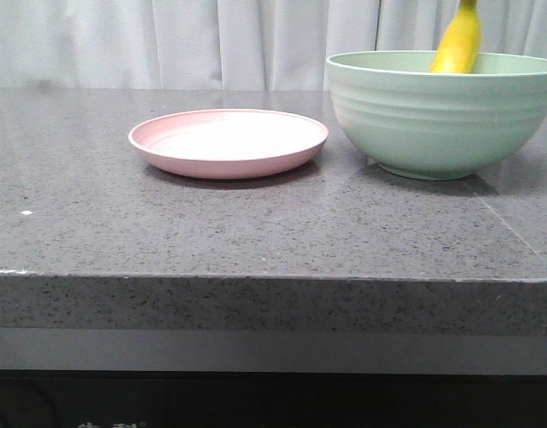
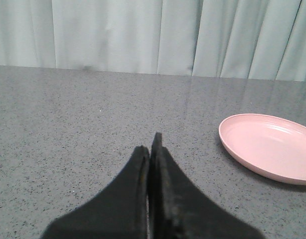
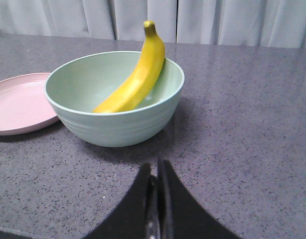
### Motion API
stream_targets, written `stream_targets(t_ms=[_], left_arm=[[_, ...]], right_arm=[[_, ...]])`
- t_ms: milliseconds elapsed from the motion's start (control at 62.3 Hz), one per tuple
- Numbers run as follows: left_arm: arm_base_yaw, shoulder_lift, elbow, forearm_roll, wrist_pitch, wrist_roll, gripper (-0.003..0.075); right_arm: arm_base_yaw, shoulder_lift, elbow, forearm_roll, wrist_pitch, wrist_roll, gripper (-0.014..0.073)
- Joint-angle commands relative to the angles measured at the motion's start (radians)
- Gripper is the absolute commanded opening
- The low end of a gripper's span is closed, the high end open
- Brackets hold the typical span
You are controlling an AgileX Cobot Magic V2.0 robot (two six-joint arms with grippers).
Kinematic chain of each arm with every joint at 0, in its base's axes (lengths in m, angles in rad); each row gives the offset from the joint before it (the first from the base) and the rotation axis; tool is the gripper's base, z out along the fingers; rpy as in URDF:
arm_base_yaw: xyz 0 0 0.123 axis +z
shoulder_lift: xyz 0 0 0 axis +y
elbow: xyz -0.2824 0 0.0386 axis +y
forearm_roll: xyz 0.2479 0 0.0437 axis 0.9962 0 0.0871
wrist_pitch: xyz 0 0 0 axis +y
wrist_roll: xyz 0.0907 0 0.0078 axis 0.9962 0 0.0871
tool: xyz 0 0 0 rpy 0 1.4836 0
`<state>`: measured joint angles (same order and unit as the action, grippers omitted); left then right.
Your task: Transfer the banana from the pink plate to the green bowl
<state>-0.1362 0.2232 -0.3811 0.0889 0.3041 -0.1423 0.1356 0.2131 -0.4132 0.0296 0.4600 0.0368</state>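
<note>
banana (image 3: 133, 79) sits leaning in the green bowl (image 1: 443, 120) near the table's right edge, pink plate (image 1: 227, 143) empty, left gripper (image 2: 150, 149) and right gripper (image 3: 157, 172) both pinched together

Here is the desk (image 1: 256, 232), a dark grey speckled stone slab with a glossy top and a thick square front edge, a pale curtain hanging behind it. Sitting flat on it, near the middle, is the shallow round pale-pink matte plate (image 1: 228, 143) with its low raised rim. Just beside the plate, to the robot's right, stands the large deep pale mint-green bowl (image 1: 443, 120) with faint ridges around its outside, upright on its small base and throwing a soft shadow on the stone. Plate and bowl sit close, a narrow strip of desk between them.
</note>
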Motion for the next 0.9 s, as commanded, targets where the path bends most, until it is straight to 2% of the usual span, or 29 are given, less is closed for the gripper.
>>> stream_targets(t_ms=[0, 514, 883], left_arm=[[0.000, 0.011, -0.025, -0.007, -0.089, -0.008, -0.0018], [0.002, -0.009, -0.009, 0.012, -0.089, -0.008, -0.0018], [0.073, -0.256, 0.253, 0.004, -0.089, -0.001, -0.0018]], right_arm=[[-0.004, 0.008, -0.026, 0.004, -0.083, 0.001, -0.0057], [-0.004, 0.008, -0.026, 0.004, -0.083, 0.001, -0.0057], [-0.004, 0.008, -0.026, 0.004, -0.083, 0.001, -0.0057]])
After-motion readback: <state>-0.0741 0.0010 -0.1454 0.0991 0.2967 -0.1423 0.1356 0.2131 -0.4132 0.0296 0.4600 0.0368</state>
